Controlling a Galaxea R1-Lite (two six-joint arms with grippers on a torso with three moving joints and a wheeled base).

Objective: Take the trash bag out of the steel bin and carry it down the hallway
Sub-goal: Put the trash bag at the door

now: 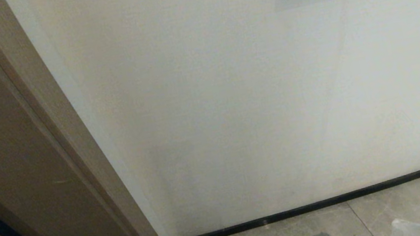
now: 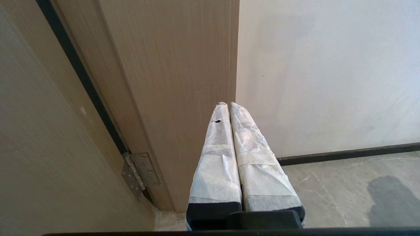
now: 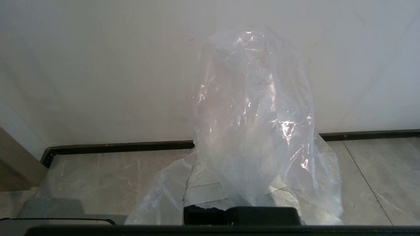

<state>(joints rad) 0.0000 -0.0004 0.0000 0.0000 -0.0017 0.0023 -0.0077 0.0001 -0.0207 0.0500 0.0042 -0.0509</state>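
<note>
Clear, crinkly plastic trash bag (image 3: 252,111) drapes over our right pincer (image 3: 242,183), clamped shut on it. Left pincer (image 2: 228,105) closed, empty. White wall at twelve o'clock; we judge turning comes next.

Neither arm shows up in the head view rn. Left gripper (image 2: 229,104) is visible in its own wrist cam: both fingers (image 2: 216,157) wrapped in white padding, pressed flat together w/ no gap, nothing between them, pointing fwd and level. Right gripper (image 3: 242,193) fingers are mostly covered in its wrist cam, just bits of white padding showing, clamped tight on the trash bag (image 3: 252,108), which drapes over them.
</note>
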